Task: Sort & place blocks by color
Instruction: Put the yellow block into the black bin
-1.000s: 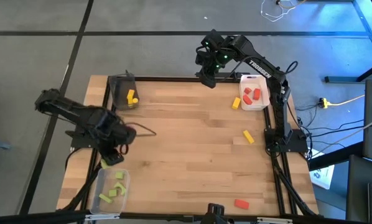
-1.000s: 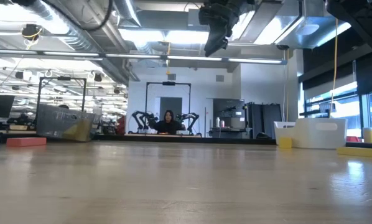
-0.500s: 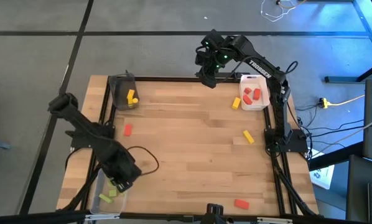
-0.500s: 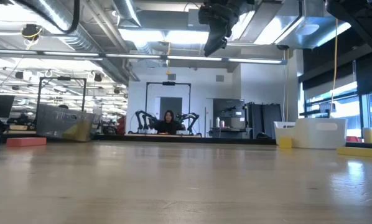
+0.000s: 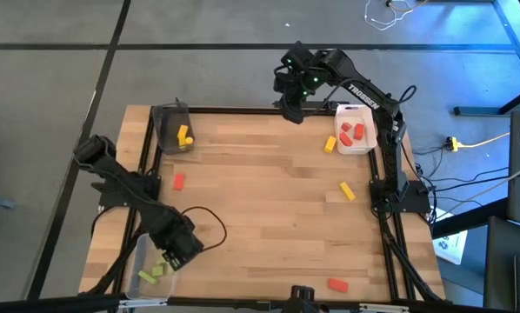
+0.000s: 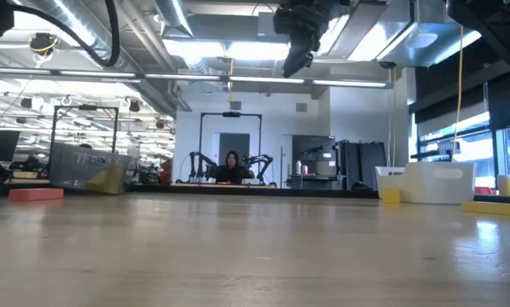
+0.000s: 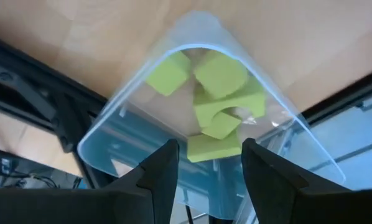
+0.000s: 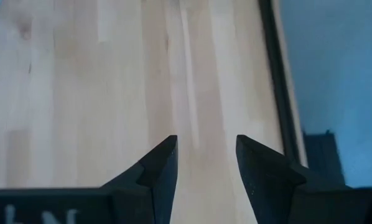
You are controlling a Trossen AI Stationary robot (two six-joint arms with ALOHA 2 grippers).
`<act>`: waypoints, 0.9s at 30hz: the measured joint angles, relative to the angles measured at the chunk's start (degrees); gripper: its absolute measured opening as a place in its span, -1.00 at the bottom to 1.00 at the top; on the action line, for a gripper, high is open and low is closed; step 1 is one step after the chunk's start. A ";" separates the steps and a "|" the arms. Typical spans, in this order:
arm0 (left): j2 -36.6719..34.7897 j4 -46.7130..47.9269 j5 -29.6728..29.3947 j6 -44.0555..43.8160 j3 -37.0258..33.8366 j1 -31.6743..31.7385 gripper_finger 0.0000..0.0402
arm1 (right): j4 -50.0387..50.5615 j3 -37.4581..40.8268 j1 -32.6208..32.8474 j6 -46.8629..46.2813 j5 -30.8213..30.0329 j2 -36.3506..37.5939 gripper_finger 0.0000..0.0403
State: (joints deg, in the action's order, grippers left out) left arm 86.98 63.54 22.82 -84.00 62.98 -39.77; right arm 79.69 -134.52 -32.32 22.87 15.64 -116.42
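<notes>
Left gripper (image 5: 175, 252) over the clear tray (image 5: 143, 261) at the table's (image 5: 260, 217) near left corner. In the left wrist view, fingers (image 7: 159, 172) parted, a light green block (image 7: 214, 149) showing in the gap between them; cannot tell whether that block is touched or already lying loose in the tray. Other light green blocks (image 7: 220, 74) heaped in the clear tray's corner, more (image 5: 153, 273) visible from above.

Right gripper (image 5: 289, 109) raised above the table's far edge, beside the white tray (image 5: 369, 143). Fingers (image 8: 158, 165) apart, nothing between them, only bare wood below.

Red blocks (image 5: 353, 132) inside the white tray, a yellow block (image 5: 330, 144) on the table just beside it. Yellow blocks (image 5: 184, 137) in the dark grey tray (image 5: 167, 122) at the far left corner. Loose on the table: a red block (image 5: 179, 181) toward the left, a yellow block (image 5: 347, 191) toward the right, a red block (image 5: 337, 284) near the front edge.
</notes>
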 joint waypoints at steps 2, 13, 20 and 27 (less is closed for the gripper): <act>-0.67 1.60 -0.71 -1.80 -0.02 -0.02 -0.19 | 2.79 0.00 0.00 -0.01 0.00 0.00 -0.19; -12.14 5.38 -25.13 -13.40 0.00 3.75 -0.18 | 10.29 0.00 -0.23 -7.99 -1.64 2.14 -0.19; -17.58 17.43 -30.94 -14.53 0.00 13.14 -0.18 | 10.17 0.34 -0.30 -15.89 -7.51 7.89 -0.19; -19.67 23.76 -31.64 -13.78 0.00 25.08 -0.18 | 10.33 7.28 -0.28 -22.36 -8.39 13.27 -0.19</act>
State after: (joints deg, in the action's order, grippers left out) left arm 67.31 87.30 -8.82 -97.77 62.98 -14.69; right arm 90.02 -127.23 -32.60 0.52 7.25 -103.15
